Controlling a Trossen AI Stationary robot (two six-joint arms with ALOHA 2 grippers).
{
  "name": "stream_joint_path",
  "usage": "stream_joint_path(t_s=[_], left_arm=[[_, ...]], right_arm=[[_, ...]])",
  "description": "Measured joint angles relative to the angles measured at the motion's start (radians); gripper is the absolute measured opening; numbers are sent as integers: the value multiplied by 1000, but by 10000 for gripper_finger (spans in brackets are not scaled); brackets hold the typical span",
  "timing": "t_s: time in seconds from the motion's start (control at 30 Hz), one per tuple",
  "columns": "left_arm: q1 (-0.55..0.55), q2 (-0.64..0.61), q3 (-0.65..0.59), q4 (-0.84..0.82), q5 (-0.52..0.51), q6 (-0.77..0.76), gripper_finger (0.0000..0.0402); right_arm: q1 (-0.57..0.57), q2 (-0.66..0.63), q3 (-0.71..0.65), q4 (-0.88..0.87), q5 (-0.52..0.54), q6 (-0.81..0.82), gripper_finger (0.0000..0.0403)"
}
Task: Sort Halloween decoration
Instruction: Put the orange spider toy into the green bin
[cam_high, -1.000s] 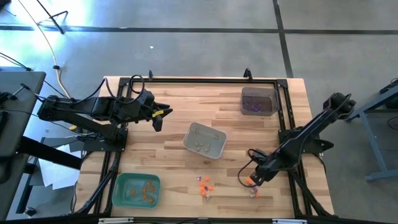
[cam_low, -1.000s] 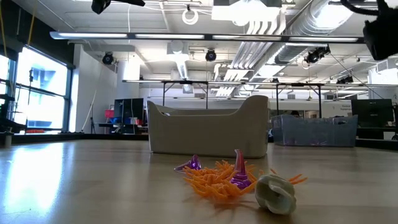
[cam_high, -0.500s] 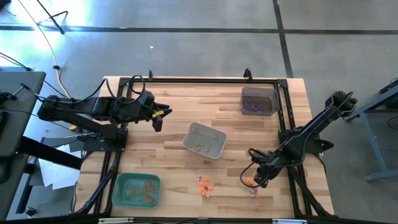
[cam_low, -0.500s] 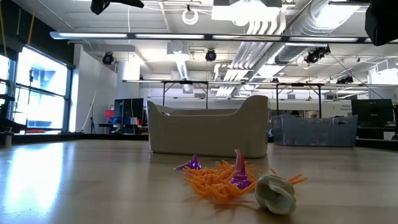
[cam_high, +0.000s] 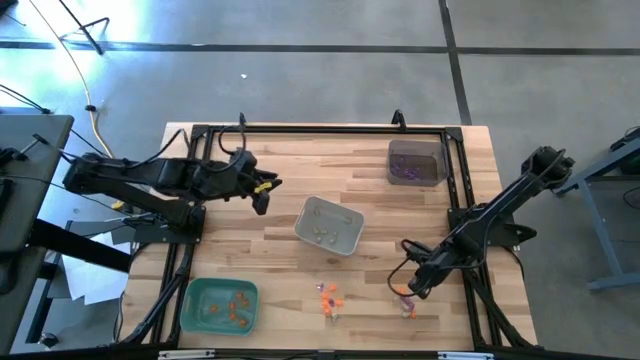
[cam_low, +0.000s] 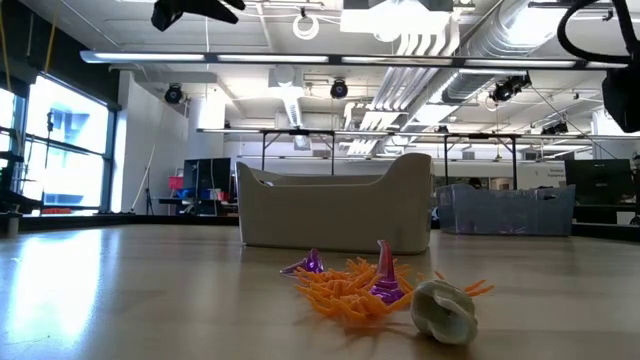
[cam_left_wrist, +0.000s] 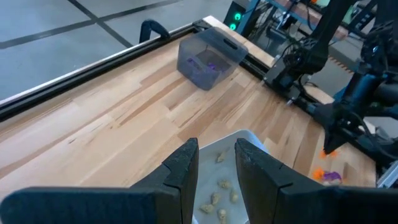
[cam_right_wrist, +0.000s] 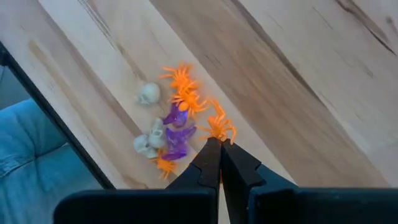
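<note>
1. My right hand (cam_right_wrist: 219, 163) hangs over the desk's (cam_high: 290, 170) near right edge, pinched on an orange trinket (cam_right_wrist: 218, 129) beside the trinket pile (cam_right_wrist: 171, 134).
2. My left hand (cam_left_wrist: 216, 163) hovers half-open over the far left, empty.

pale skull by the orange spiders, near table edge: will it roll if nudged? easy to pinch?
Probably rolls: the skull looks rounded and rests on a small patch of the table. Likely light hollow plastic, so a nudge may send it skidding. It touches the orange spiders, whose thin legs look springy and could snag it or come along when pinched.
</note>
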Motion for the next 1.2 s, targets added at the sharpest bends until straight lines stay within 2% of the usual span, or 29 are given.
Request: stream_joint_path(t_s=[0.43, 0.87, 1.07, 1.2], left_arm=[[0, 71, 0, 2, 19, -25, 94], [0, 71, 0, 6, 19, -26, 94], [0, 70, 0, 6, 19, -26, 94], [0, 70, 0, 6, 19, -26, 94]], right_arm=[[-3, 4, -48, 16, 35, 9, 4], [-3, 4, -48, 21, 42, 17, 91], [-3, 4, -48, 21, 46, 26, 98], [-8, 4, -48, 21, 86, 43, 99]])
